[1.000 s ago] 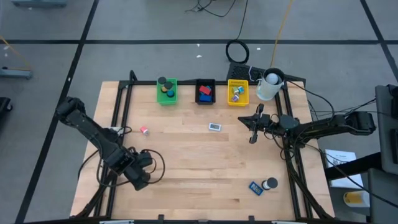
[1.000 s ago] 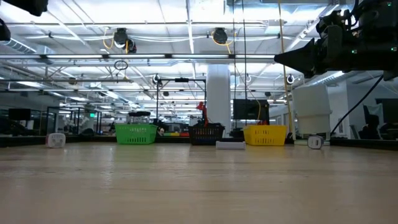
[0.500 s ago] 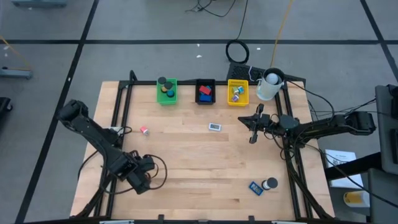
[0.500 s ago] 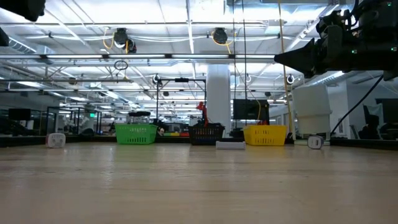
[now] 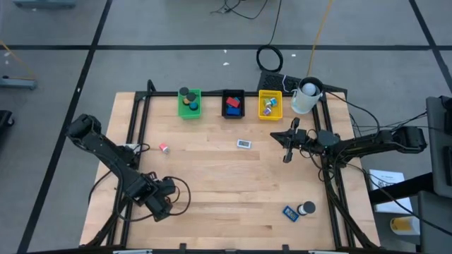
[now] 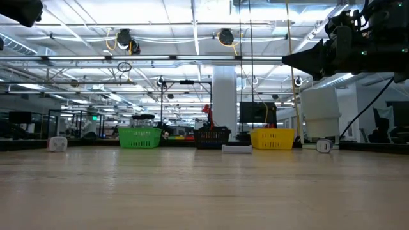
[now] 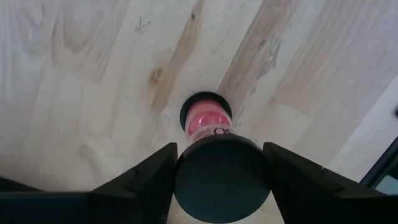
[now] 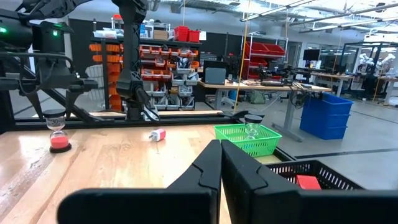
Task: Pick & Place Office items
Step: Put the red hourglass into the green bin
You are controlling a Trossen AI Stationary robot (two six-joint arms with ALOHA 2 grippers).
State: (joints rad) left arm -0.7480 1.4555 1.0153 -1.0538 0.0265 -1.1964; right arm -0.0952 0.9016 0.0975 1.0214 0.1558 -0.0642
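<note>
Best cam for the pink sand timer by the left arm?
Right wrist view: it shows the sand timer whole and side-on, upright, with pink sand in the lower bulb. The left wrist view looks straight down, so the dark top cap covers most of it. In the high view the left arm hides it. The low view misses it.
</note>
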